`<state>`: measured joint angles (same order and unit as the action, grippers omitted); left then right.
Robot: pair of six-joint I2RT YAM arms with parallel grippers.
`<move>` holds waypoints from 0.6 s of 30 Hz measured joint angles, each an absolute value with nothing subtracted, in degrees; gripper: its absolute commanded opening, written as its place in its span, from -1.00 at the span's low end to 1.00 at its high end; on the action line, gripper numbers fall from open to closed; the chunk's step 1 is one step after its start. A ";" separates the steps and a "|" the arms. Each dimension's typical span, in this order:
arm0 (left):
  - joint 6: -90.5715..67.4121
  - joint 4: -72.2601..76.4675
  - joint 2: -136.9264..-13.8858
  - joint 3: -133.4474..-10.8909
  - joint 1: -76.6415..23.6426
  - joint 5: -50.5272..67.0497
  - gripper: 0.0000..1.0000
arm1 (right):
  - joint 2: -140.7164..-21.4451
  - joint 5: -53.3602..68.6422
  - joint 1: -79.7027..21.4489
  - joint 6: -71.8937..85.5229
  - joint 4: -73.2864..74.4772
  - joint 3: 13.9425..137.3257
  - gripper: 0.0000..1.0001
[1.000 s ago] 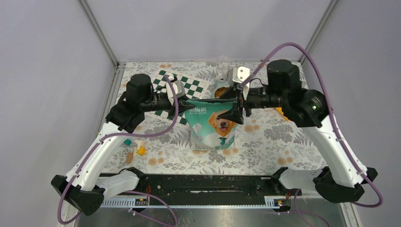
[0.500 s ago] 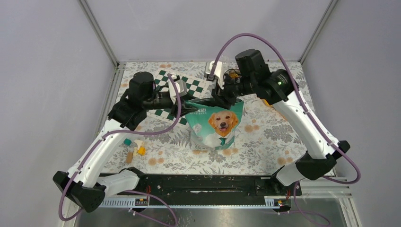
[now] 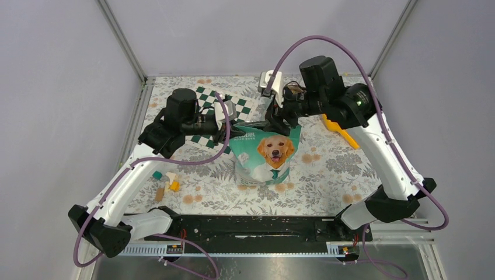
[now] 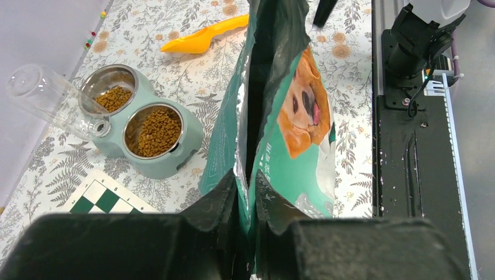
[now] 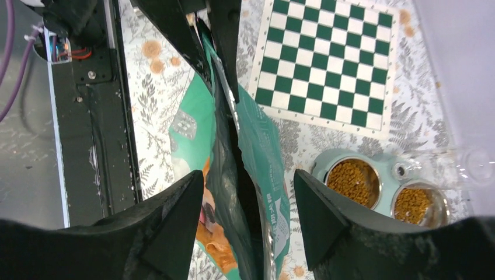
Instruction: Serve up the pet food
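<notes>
Kibble [image 4: 153,131] fills both bowls of feeder [image 4: 181,153], ahead-right of left end effector [image 4: 246,184], near right end effector [image 5: 248,175]. Left end effector pinched tight on top corner of bag [image 3: 265,154]. Right end effector spread wide, straddling bag mouth, gripping nothing.

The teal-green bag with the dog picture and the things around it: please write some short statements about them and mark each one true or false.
1. The left gripper is shut on the top edge of the teal-green pet food bag. True.
2. The right gripper holds the orange plastic scoop. False: the scoop lies on the table, and the right gripper is open, with one finger on each side of the bag's top.
3. Both steel bowls of the pale green double feeder contain brown pet food. True.
4. The bag lies flat on the table. False: it stands upright.
</notes>
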<state>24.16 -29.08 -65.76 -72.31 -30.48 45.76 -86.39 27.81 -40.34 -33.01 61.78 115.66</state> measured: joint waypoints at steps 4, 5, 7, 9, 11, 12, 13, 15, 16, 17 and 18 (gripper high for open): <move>24.18 -29.76 -65.76 -72.66 -30.48 45.15 -0.79 | -86.30 27.97 -40.34 -31.05 61.84 119.09 0.41; 24.18 -29.93 -65.76 -72.73 -30.50 44.93 -0.83 | -86.19 28.10 -40.34 -30.89 61.84 119.13 0.42; 24.21 -30.30 -65.76 -72.93 -30.55 44.73 -0.86 | -86.02 28.27 -40.34 -31.03 61.89 118.80 0.42; 24.25 -30.50 -65.76 -72.95 -30.59 44.58 -0.92 | -85.65 28.58 -40.34 -31.77 61.95 117.43 0.42; 24.40 -30.72 -65.76 -72.99 -30.59 44.51 -0.95 | -85.43 28.56 -40.34 -33.08 62.72 115.79 0.38; 24.40 -30.76 -65.73 -72.99 -30.59 44.49 -0.98 | -85.49 28.51 -40.34 -33.76 63.31 115.18 0.36; 24.45 -30.81 -65.73 -72.99 -30.59 44.47 -1.00 | -85.67 28.36 -40.34 -34.54 64.20 114.74 0.35; 24.49 -30.83 -65.73 -73.03 -30.59 44.34 -1.00 | -86.02 27.83 -40.34 -35.68 65.30 114.50 0.26; 24.53 -30.83 -65.73 -73.03 -30.59 44.29 -1.00 | -86.24 27.46 -40.34 -36.27 65.69 114.50 0.18; 24.56 -30.85 -65.73 -73.03 -30.61 44.25 -1.00 | -86.41 27.11 -40.34 -36.71 65.95 114.50 0.07; 24.58 -30.89 -65.73 -73.06 -30.61 44.18 -1.00 | -86.54 26.63 -40.34 -37.23 66.32 114.50 -0.04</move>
<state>24.58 -30.89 -65.73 -73.06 -30.61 44.18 -86.54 26.63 -40.34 -37.23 66.32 114.50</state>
